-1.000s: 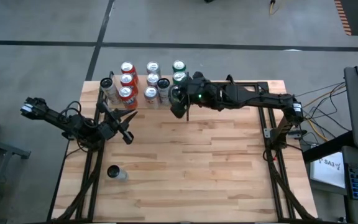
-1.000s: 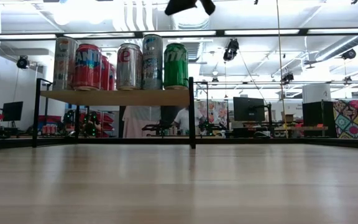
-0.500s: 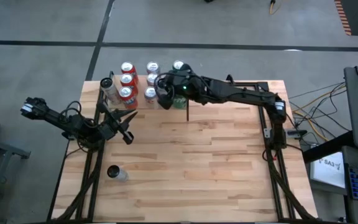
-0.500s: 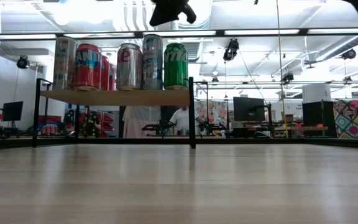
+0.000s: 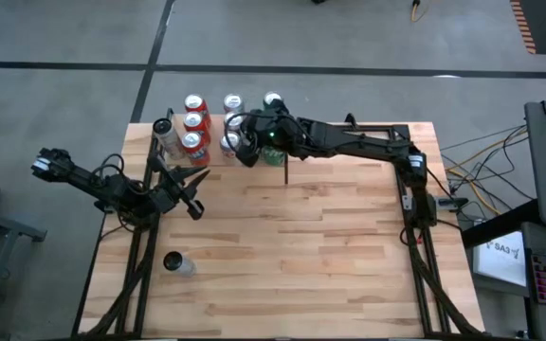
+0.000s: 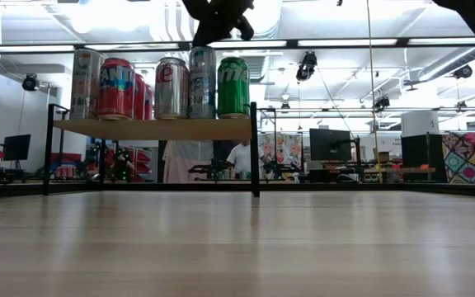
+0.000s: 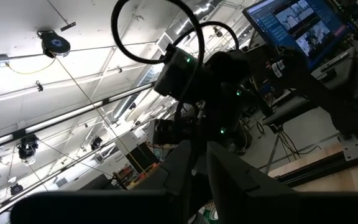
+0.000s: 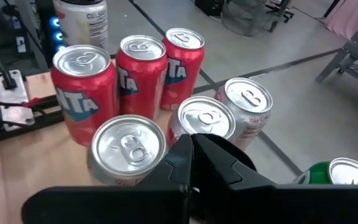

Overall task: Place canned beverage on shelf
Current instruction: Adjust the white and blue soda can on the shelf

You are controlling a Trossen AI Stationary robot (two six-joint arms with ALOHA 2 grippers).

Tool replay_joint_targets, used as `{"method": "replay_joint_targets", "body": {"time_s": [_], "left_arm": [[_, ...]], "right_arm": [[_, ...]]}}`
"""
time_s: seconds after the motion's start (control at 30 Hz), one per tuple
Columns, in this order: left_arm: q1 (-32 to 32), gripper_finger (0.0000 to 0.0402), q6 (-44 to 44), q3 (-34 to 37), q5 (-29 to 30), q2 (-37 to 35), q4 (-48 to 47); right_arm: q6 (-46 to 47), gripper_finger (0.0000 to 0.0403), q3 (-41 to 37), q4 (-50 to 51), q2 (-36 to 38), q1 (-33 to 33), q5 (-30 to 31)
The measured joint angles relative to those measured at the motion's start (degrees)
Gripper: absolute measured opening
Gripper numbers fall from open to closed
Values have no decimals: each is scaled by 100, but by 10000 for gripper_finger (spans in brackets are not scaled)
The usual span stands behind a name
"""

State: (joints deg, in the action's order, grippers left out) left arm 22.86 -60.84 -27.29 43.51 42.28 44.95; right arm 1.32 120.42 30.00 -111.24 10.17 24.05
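Shelf (image 6: 151, 128) at table's (image 5: 330, 246) far left corner, packed with cans. One loose can (image 5: 173, 262) stands well apart, near left front edge; that's the one to fetch. Rigid, smooth, probably heavy if full: grip mid-wall. My right gripper (image 5: 245, 152) over the shelf cans, closed, empty. My left gripper (image 5: 195, 210) near shelf, closed, holding nothing.

- A lone can (image 5: 173, 262) stands on the plank tabletop (image 5: 301, 256), near its left edge, well apart from everything else.
- Beyond the table, a person in a white top (image 6: 242, 158) shows in the room.
- Dark monitors (image 6: 330, 143) sit further back.
- A patterned quilt (image 6: 471, 157) hangs at far right.
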Motion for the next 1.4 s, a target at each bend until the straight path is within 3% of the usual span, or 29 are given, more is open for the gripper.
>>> {"method": "replay_joint_targets", "body": {"time_s": [1.17, 1.4], "left_arm": [[1, 36, 28, 0, 2, 0, 0], [1, 36, 28, 0, 2, 0, 0]], "right_arm": [[298, 9, 8, 394, 76, -142, -8], [7, 9, 389, 488, 100, -140, -18]]}}
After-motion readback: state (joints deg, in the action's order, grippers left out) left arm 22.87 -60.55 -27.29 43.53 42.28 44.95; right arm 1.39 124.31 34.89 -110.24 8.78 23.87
